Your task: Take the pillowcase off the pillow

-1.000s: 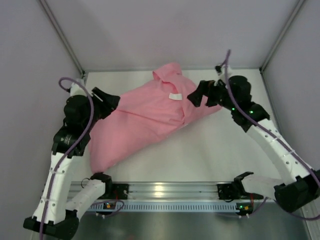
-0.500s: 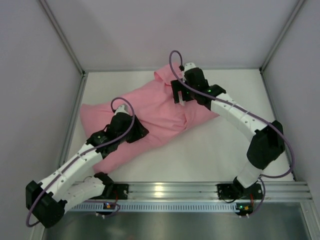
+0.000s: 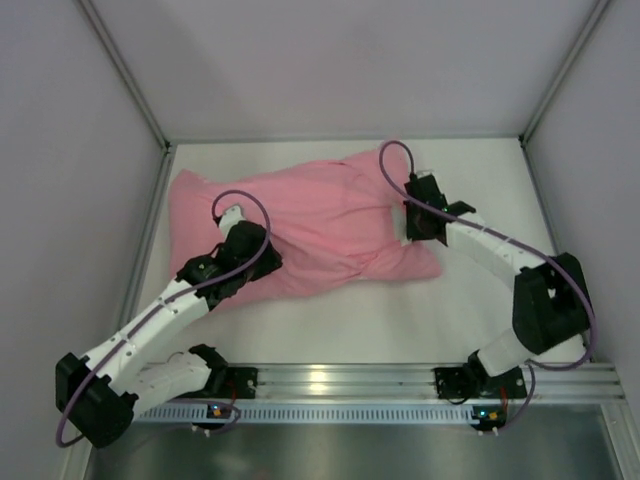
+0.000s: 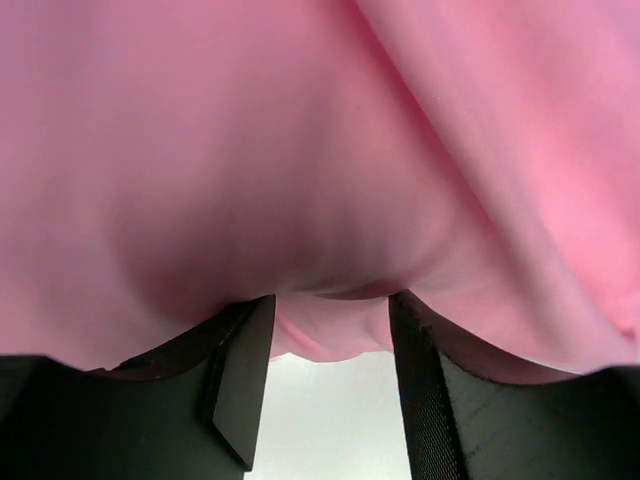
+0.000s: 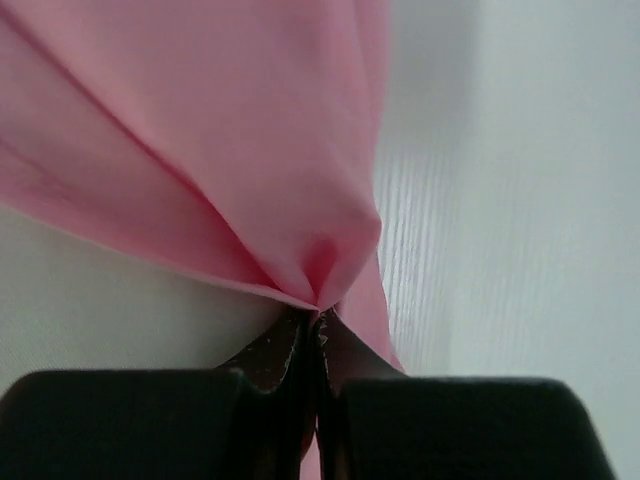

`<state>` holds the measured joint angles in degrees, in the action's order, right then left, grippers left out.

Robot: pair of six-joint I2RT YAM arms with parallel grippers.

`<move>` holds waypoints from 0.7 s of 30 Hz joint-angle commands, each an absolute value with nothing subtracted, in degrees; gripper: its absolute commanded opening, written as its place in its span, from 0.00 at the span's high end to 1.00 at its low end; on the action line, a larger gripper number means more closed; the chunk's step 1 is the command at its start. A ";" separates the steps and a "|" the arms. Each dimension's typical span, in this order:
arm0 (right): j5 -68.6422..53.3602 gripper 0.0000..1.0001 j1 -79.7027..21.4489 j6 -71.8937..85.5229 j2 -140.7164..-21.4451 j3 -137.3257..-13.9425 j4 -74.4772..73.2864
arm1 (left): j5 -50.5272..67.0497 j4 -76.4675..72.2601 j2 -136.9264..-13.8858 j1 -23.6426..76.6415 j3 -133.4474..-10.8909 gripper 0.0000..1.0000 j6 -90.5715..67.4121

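Just snapped the right pincer [image 5: 312, 320] shut on a pillowcase [image 3: 320, 215] fold, with the left pincer [image 4: 330, 315] still half open over the cloth, so not ready to pull yet.

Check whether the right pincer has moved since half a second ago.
Yes. The right pincer has shifted toward the right wall and the front rail, shut on the pink pillowcase.

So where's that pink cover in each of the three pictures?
Top: pink cover lies across the far middle of the table.
Left wrist: cover fills the upper picture, bulging into the left gripper.
Right wrist: cover upper left, a fold pinched in the shut right gripper.
Shared landmark: the white table.
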<state>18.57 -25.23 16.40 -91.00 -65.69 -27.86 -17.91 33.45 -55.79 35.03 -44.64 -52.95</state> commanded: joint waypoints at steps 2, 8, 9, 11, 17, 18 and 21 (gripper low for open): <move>3.97 1.00 -26.89 21.88 -75.19 -52.16 -22.42 | -29.10 43.67 -58.44 32.96 -56.05 0.48 -45.11; -0.69 1.00 -27.51 24.26 -66.54 -45.80 -18.38 | -4.15 31.13 -59.49 38.21 -61.87 0.49 -43.15; -2.01 1.00 -27.51 24.34 -66.27 -44.92 -17.59 | -6.74 30.50 -61.07 41.28 -63.35 0.49 -42.46; -4.83 1.00 -27.51 25.22 -66.10 -44.04 -15.31 | -14.03 32.07 -69.05 51.56 -70.64 0.47 -40.88; -5.80 1.00 -27.51 27.51 -64.69 -40.70 -13.36 | -27.85 38.31 -91.09 57.04 -91.44 0.44 -36.40; -5.54 1.00 -27.42 27.68 -64.17 -40.35 -13.36 | -29.51 38.93 -93.23 57.30 -93.93 0.43 -34.21; -5.62 1.00 -26.37 28.47 -61.71 -39.03 -13.27 | -35.93 40.95 -100.44 58.44 -102.09 0.42 -29.63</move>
<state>-3.66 -27.03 26.68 -65.08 -39.72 -17.37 -26.81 37.52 -97.34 57.74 -94.87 -35.83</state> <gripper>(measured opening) 0.003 0.581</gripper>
